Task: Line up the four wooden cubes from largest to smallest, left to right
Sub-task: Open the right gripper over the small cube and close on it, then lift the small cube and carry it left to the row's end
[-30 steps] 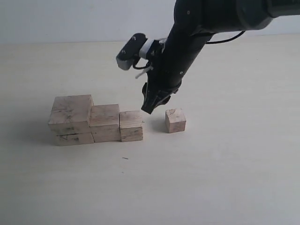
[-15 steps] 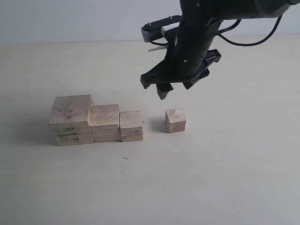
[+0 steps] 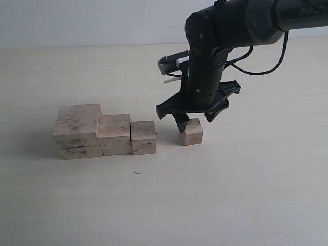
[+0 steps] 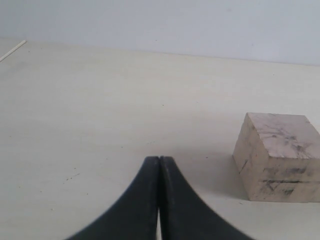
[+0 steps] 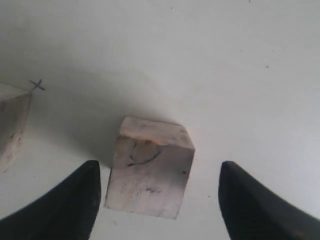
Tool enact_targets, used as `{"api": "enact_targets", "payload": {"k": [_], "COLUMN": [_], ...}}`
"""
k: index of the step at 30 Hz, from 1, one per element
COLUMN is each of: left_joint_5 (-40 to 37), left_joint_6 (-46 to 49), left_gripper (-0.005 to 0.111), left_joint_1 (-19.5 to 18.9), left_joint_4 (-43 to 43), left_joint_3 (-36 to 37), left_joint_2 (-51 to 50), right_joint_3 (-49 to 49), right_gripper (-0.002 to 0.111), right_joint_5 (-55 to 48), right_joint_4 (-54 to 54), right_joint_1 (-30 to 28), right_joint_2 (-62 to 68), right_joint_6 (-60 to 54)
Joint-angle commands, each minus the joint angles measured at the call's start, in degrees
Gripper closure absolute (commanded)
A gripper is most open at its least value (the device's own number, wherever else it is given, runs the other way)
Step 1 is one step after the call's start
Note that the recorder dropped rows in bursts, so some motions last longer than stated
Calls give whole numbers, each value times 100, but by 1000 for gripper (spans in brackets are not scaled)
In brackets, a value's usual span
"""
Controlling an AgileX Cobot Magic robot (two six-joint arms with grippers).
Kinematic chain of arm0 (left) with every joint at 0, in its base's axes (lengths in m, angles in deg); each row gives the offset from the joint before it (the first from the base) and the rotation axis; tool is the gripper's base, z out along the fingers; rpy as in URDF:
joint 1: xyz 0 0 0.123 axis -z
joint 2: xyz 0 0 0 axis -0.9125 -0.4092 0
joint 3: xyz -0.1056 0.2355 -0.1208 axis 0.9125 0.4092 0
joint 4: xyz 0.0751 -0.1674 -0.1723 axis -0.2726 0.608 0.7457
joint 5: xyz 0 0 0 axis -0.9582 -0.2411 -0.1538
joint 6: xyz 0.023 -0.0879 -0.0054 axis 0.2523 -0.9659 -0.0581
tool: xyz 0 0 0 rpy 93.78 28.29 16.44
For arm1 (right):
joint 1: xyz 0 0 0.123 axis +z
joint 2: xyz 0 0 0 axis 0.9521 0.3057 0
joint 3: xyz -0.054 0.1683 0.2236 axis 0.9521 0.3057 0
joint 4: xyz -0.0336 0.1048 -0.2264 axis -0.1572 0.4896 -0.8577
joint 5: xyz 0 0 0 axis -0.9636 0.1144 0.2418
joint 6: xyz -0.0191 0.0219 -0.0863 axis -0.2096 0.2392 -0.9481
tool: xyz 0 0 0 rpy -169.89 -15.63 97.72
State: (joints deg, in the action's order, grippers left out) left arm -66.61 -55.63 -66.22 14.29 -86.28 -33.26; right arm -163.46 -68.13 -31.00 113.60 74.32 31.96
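Three of the four wooden cubes stand touching in a row at the left: the largest cube [image 3: 77, 124], the second cube [image 3: 114, 128] and the third cube [image 3: 143, 132]. The smallest cube [image 3: 192, 131] [image 5: 150, 167] stands alone a short gap to their right. My right gripper [image 3: 193, 122] [image 5: 159, 172] is open and low over this cube, one finger on each side, neither touching it. My left gripper [image 4: 159, 161] is shut and empty, well above the table; a single wooden cube [image 4: 277, 157] shows beside it. The left arm is outside the exterior view.
The pale table [image 3: 230, 195] carries the cubes. A small pencilled cross [image 5: 36, 85] marks the surface near the third cube's corner [image 5: 11, 125]. A pale wall [image 3: 77, 20] runs along the back.
My right gripper swung away from the third cube, turned, and came down over the smallest cube, its open fingers now on either side. No cube has moved.
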Motion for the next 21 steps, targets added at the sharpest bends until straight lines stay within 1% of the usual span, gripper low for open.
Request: {"api": "enact_targets", "payload": {"k": [1,3,4,6,7,9,10,13,14,17,21], "left_joint_5": [69,69,69,69,69,69,69,69,69,69,69], "left_joint_6": [-42,-42,-42,-42,-42,-42,-42,-42,-42,-42,-42], "left_gripper": [107,107,107,107,107,107,107,107,107,107,107], "left_joint_1": [41,41,41,41,41,41,41,41,41,41,41], "left_joint_4": [-14,-14,-14,-14,-14,-14,-14,-14,-14,-14,-14], "left_joint_3": [19,19,19,19,19,19,19,19,19,19,19], "left_joint_2": [39,39,39,39,39,39,39,39,39,39,39], "right_joint_3": [-11,-11,-11,-11,-11,-11,-11,-11,-11,-11,-11], "right_gripper": [43,44,47,57,66,79,88,106,108,108,108], "right_joint_5": [49,49,49,49,49,49,49,28,28,-88,-158], "right_joint_4": [80,145,167,167,167,167,167,167,167,167,167], "right_joint_1": [-2,-2,-2,-2,-2,-2,-2,-2,-2,-2,-2], "right_joint_2": [173,242,255,255,244,209,165,37,-16,-282,-479], "right_joint_6": [20,-2,-2,-18,-64,-183,-284,-797,-1095,-2364,-3652]}}
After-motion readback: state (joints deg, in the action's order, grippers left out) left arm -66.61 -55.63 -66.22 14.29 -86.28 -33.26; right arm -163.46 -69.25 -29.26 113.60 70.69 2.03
